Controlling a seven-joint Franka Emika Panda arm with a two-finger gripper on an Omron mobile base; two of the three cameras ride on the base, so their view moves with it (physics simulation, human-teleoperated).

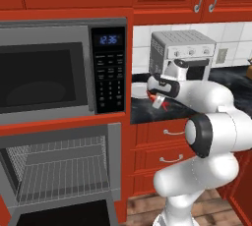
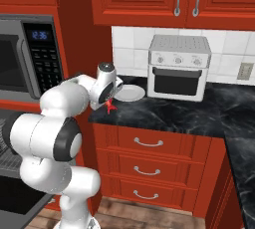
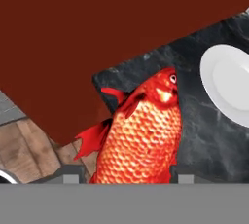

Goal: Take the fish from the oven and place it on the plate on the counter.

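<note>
The jaws [image 3: 124,178] pinch the fish [image 3: 141,135] between them — its scaled red-orange body fills the gap between the two dark tips in the hand view, head pointing away from the hand toward the counter. In the left base view the jaws [image 1: 158,101] hang just above the front left corner of the counter [image 1: 231,85], the fish [image 1: 164,103] showing as a small red scrap below them; in the right base view the fish [image 2: 109,106] dangles at the same corner of the counter [image 2: 199,113].

One fish, one plate. The plate [image 3: 228,84] lies on the dark marbled stone just beside the fish's head, not touched by it; in the right base view the plate [image 2: 130,92] sits just behind the hand.

Farther back on the counter stands one small silver toaster oven [image 2: 179,68] against the white tiled wall. Below the counter are red drawers [image 2: 149,146] with silver handles, red cabinets above. To the left — set in the red cabinetry — is one microwave [image 1: 59,72] with a blue clock, and under it the oven [image 1: 59,171], its door down and its wire rack bare.
</note>
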